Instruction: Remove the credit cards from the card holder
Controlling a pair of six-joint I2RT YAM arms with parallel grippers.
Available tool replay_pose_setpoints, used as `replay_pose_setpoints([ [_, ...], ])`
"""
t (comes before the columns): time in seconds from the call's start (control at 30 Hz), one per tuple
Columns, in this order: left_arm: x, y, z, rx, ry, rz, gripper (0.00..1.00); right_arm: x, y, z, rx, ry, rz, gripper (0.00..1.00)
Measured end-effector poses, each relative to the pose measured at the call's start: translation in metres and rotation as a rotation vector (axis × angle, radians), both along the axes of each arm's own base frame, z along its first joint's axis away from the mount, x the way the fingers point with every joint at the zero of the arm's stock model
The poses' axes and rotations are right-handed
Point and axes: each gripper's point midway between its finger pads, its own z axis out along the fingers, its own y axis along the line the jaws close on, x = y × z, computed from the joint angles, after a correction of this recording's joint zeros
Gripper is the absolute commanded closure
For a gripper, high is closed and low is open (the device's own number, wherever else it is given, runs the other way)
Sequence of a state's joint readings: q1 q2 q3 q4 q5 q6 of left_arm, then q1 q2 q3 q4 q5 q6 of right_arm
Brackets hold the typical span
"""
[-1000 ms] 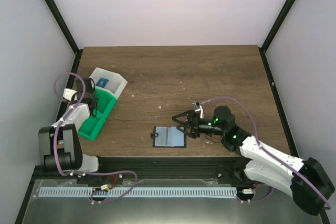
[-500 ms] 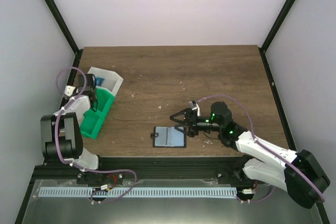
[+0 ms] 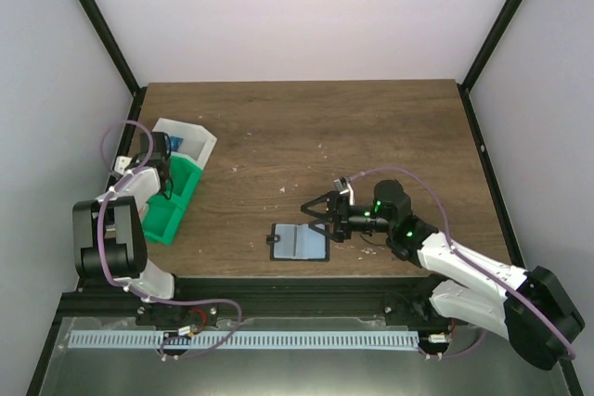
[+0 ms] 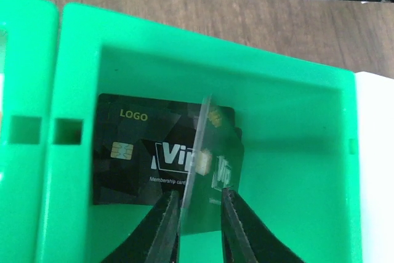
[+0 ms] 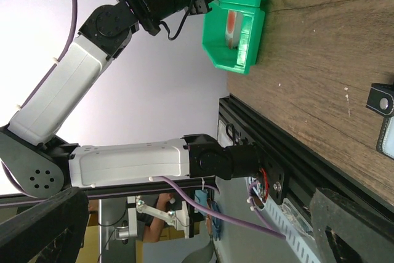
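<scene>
Fingers of the left gripper [image 4: 199, 193], pinched shut a second ago, have begun to part. They now stand a narrow gap apart inside the green bin [image 4: 289, 152]. A card [image 4: 196, 152] stands on edge between them, leaning toward the left finger with daylight on its other side, so it looks let go rather than held. Beneath it a black card [image 4: 132, 152] lies flat on the bin floor, and a further one seems to lie under the standing card. By my reading this drop is all but finished, and the arm will need to lift clear. The right gripper [image 3: 314, 220] has crept a little closer to the card holder [image 3: 299, 241] and hangs just beyond its far right corner, jaws spread wide and holding nothing. The holder lies open and flat near the front edge of the table [image 3: 353, 127]; whether any cards remain in its pockets is too small to tell. A white bin [image 3: 190, 136] sits touching the green one at the left. The table is dark wood grain with a few pale specks, enclosed by plain pale walls [image 3: 297, 16] and black corner posts [image 3: 97, 20].
</scene>
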State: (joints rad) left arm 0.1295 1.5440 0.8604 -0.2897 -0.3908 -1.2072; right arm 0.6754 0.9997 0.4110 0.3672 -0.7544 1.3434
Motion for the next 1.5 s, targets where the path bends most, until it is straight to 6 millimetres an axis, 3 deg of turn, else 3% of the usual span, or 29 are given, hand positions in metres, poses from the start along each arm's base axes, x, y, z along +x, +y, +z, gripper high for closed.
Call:
replay_pose_setpoints([
  [0.1, -0.004, 0.0, -0.002, -0.006, 0.02, 0.005, 0.73, 0.0, 0.0, 0.001, 0.001, -0.004, -0.004, 0.0],
  [0.2, -0.004, 0.0, 0.005, -0.003, 0.032, 0.013, 0.64, 0.001, -0.001, 0.002, 0.001, -0.005, -0.011, 0.0],
  [0.47, -0.011, 0.006, 0.047, 0.03, -0.005, 0.088, 0.39, 0.002, -0.003, 0.001, -0.006, -0.002, -0.023, 0.0],
  [0.7, -0.028, 0.007, 0.058, 0.051, 0.025, 0.127, 0.37, 0.001, -0.004, 0.001, -0.01, 0.001, -0.025, 0.0],
  [0.87, -0.019, -0.005, 0.077, 0.091, -0.012, -0.001, 0.32, 0.002, -0.004, 0.001, -0.013, -0.01, -0.031, 0.0],
  [0.93, -0.01, -0.015, 0.09, 0.104, -0.056, -0.1, 0.26, 0.002, -0.005, -0.001, -0.021, -0.021, -0.032, 0.0],
  [1.13, 0.015, -0.064, 0.121, 0.108, -0.161, -0.466, 0.22, 0.001, -0.01, -0.024, -0.118, -0.065, -0.028, 0.0],
  [1.3, 0.019, -0.118, 0.14, 0.107, -0.245, -0.766, 0.35, 0.004, -0.019, -0.047, -0.25, -0.116, -0.037, 0.01],
  [1.4, 0.01, -0.142, 0.149, 0.081, -0.325, -0.903, 0.45, 0.006, -0.024, -0.053, -0.312, -0.165, -0.038, 0.16],
  [1.5, -0.004, -0.168, 0.151, 0.046, -0.378, -1.036, 0.5, 0.009, -0.03, -0.059, -0.369, -0.198, -0.047, 0.48],
])
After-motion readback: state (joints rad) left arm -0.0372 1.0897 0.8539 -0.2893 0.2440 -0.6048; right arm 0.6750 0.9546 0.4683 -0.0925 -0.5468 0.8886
